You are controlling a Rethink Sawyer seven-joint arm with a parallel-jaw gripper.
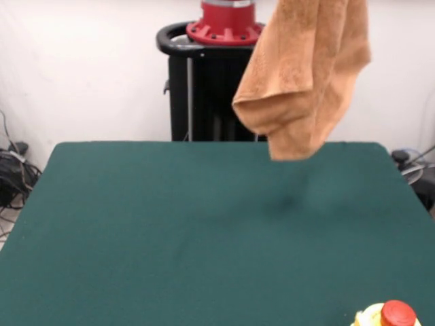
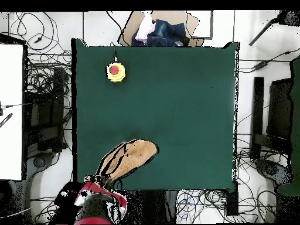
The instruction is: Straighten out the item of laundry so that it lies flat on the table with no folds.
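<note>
No readable writing or brand marks on anything. Light orange-tan terry cloth towel [image 1: 302,75] hangs in the air, bunched and folded on itself, its top running out of the front view's upper edge, its lowest corner above the far right part of the table, not touching it. A faint shadow lies on the felt below it. The claw itself is out of the front view, closed on one end of the cloth. From overhead the towel [image 2: 130,158] shows as an elongated shape near the robot-side edge of the large dark green felt-covered table [image 2: 176,94], next to the red and black arm [image 2: 96,196]. Yellow-based red button [image 2: 115,71] sits on the table well apart from the towel. Pile of blue and pale clothes [image 2: 157,30] lies beyond the table edge.
</note>
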